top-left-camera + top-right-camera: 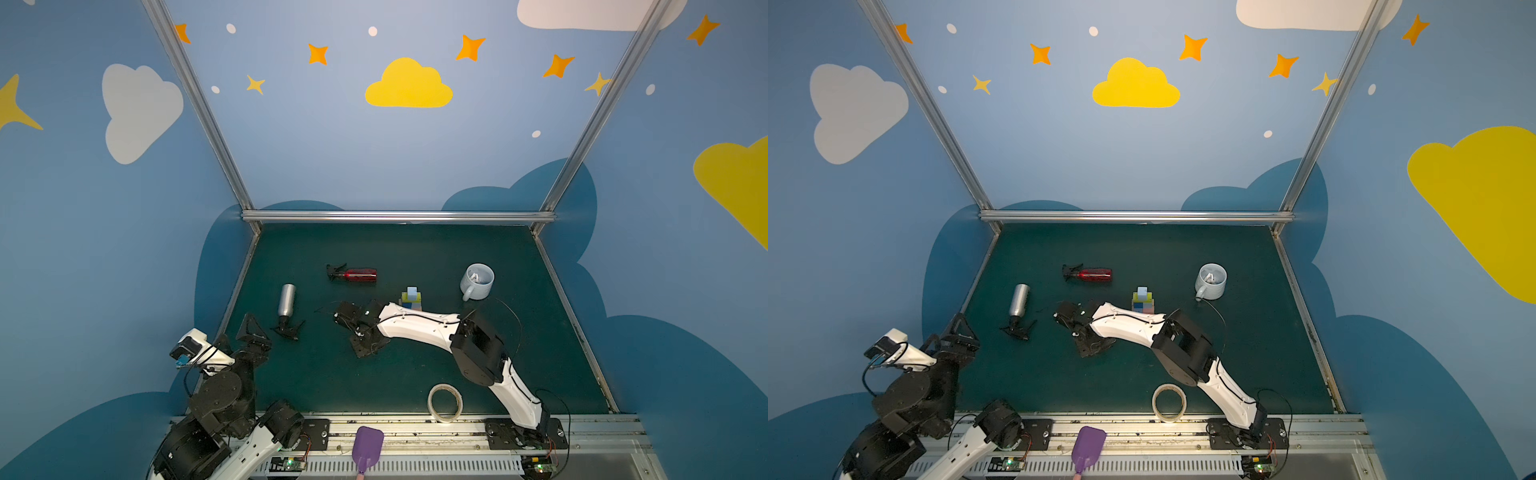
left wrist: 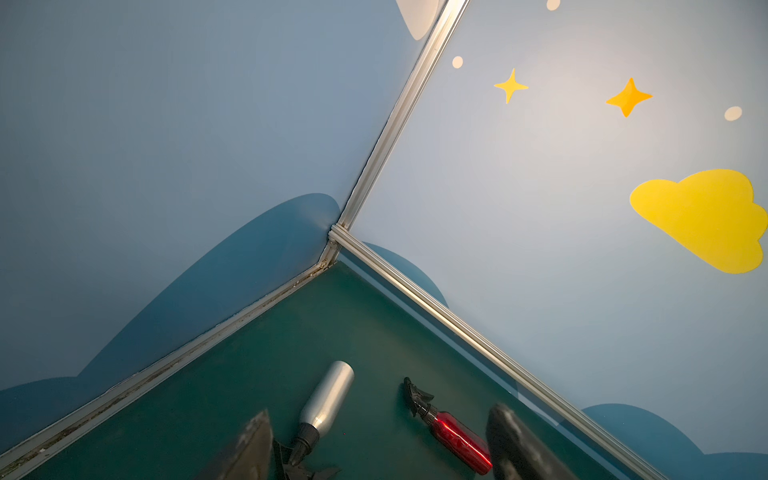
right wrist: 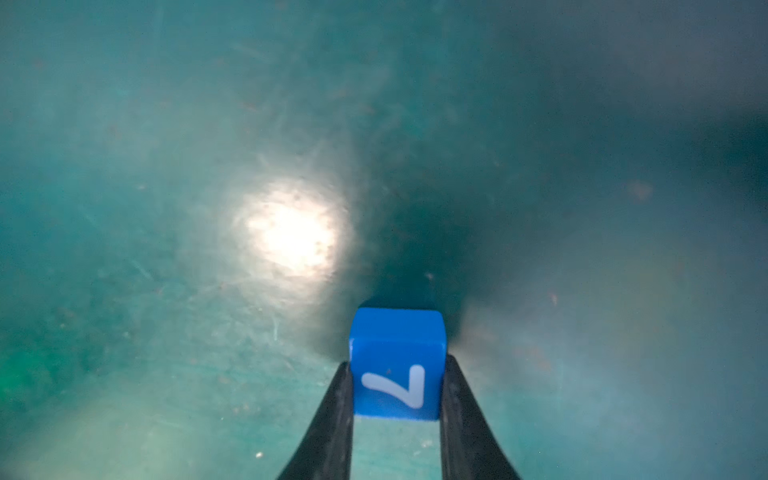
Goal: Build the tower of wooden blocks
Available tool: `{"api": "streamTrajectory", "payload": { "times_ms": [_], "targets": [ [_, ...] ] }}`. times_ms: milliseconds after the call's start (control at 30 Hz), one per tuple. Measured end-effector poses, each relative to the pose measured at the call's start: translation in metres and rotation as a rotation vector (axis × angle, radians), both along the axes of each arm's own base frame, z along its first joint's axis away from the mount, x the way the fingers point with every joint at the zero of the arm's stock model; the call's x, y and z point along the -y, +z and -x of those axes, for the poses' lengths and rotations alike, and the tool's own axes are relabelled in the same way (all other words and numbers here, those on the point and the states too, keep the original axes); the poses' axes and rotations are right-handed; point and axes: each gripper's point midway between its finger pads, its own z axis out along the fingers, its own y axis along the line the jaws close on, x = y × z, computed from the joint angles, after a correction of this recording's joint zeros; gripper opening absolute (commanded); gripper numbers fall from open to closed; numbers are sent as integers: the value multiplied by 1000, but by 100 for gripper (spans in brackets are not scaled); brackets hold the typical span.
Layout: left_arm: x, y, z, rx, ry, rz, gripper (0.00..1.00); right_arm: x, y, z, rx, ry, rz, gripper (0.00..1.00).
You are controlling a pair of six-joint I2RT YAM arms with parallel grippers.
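1. Closest to the lens, a purple paddle (image 1: 368, 444) is lying on the rail at the 6 o'clock edge. A tape roll (image 1: 445, 402) is sitting just past it toward 1 o'clock, on the front edge of the green mat (image 1: 415, 257).
2. Starting from its base at 5 o'clock, the right arm (image 1: 419, 326) is standing up to a raised elbow. From there it is laying its white forearm toward 9 o'clock across the middle of the mat, with the wrist pointing downward.
3. Seen from the right wrist, the right gripper (image 3: 397, 362) is pinching a blue cube (image 3: 397, 345) marked with a white 7, one finger pressing on each side. Whether the cube is touching the mat cannot be told.
4. Just behind that forearm, the block tower (image 1: 411, 303) is standing at 2 o'clock from the wrist and 8 o'clock from the mug (image 1: 477, 281).
5. At the tower's top, a light-blue cube (image 1: 412, 292) is sitting on a yellow-green block (image 1: 411, 299). Darker blue and pink blocks are showing below, and the arm is hiding the base.
6. Over at the 8 o'clock corner, the left arm (image 1: 224, 386) is sitting folded on itself. The left gripper (image 2: 380, 415) is pointing up toward the far corner, with its fingers spread wide and nothing between them.
7. Lying on the mat are a silver bottle (image 1: 286, 300), at 1 o'clock from the left gripper, and a red bottle (image 1: 359, 275), at 10 o'clock from the tower.
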Motion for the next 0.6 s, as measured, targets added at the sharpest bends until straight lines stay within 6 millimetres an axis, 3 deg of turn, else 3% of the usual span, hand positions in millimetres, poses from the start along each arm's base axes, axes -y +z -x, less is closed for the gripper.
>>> {"api": "streamTrajectory", "payload": {
  "times_ms": [200,400,600],
  "targets": [
    [-1,0,2,9,-3,7,80,6,-4,3,-17,-49,17,55],
    [0,-1,1,6,-4,3,80,6,-4,3,-19,-58,15,55],
    [-1,-1,1,5,2,1,80,7,-4,1,-13,-64,17,49]
  ]
}}
